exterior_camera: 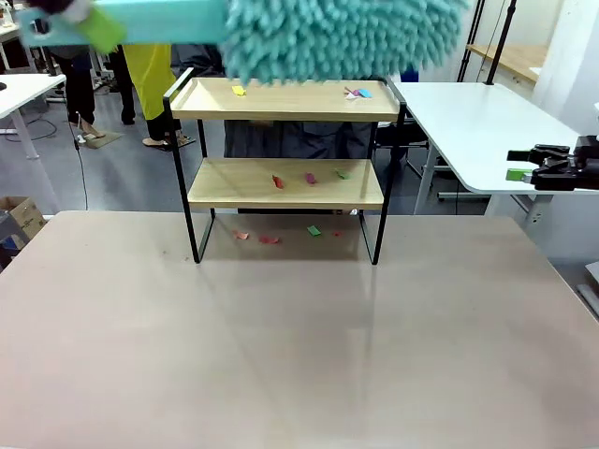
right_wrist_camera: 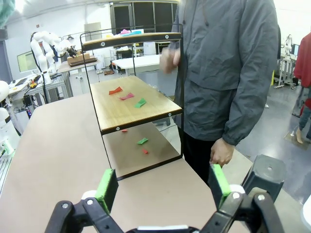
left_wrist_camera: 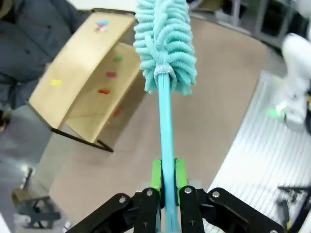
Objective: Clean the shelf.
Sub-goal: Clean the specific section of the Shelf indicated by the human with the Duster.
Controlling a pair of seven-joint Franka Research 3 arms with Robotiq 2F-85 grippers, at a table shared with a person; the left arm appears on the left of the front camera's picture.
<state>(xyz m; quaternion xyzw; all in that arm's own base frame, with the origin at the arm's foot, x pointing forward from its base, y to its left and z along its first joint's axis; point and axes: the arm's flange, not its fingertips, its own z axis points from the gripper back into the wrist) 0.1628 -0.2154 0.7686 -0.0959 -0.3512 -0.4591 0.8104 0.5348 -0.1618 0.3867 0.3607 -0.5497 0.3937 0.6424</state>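
The shelf [exterior_camera: 285, 182] stands at the table's far middle, two wooden boards on thin black legs. Coloured paper scraps lie on its top board [exterior_camera: 356, 93], its lower board [exterior_camera: 309, 178] and the table beneath [exterior_camera: 314, 230]. A turquoise fluffy duster [exterior_camera: 337, 37] hangs across the top of the front view, its head just above the top board. My left gripper [left_wrist_camera: 166, 180] is shut on the duster's handle [left_wrist_camera: 165, 126]. My right gripper [exterior_camera: 524, 165] waits open at the right edge, off to the shelf's side; its green pads [right_wrist_camera: 107, 187] stand wide apart, facing the shelf [right_wrist_camera: 131, 104].
A person in a grey jacket [right_wrist_camera: 228, 73] stands close behind the shelf, a hand [right_wrist_camera: 222, 156] hanging near the table's corner. A white side table [exterior_camera: 477, 126] sits at the right. The beige table [exterior_camera: 281, 346] stretches wide in front of the shelf.
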